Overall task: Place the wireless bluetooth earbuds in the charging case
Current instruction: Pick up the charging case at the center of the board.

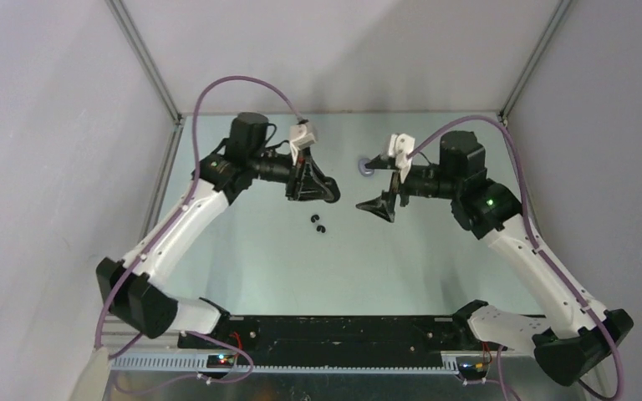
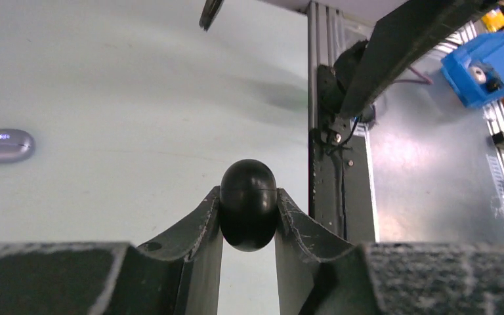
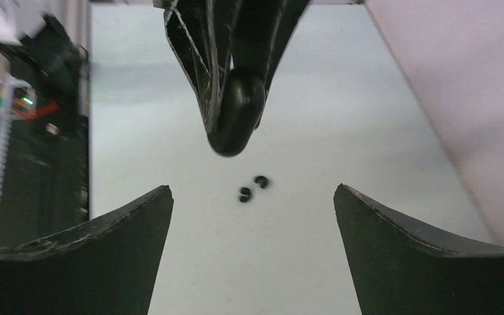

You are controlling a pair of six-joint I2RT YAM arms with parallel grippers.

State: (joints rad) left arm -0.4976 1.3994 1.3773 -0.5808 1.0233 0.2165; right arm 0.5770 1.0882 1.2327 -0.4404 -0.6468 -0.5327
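Observation:
My left gripper [image 1: 331, 195] is shut on a closed, glossy black egg-shaped charging case [image 2: 248, 205] and holds it above the table; the case also shows in the right wrist view [image 3: 236, 121]. Two black earbuds [image 1: 316, 224] lie side by side on the table just in front of it, and show in the right wrist view [image 3: 252, 188]. My right gripper [image 1: 374, 184] is open and empty, facing the left gripper, with the earbuds beyond its fingertips. A closed pale purple case [image 2: 3, 144] lies on the table. No purple earbuds are in view.
The purple case [image 1: 366, 167] sits just behind the right gripper's far finger. Grey walls and metal frame posts bound the table on three sides. A blue bin [image 2: 489, 65] stands beyond the table's near edge.

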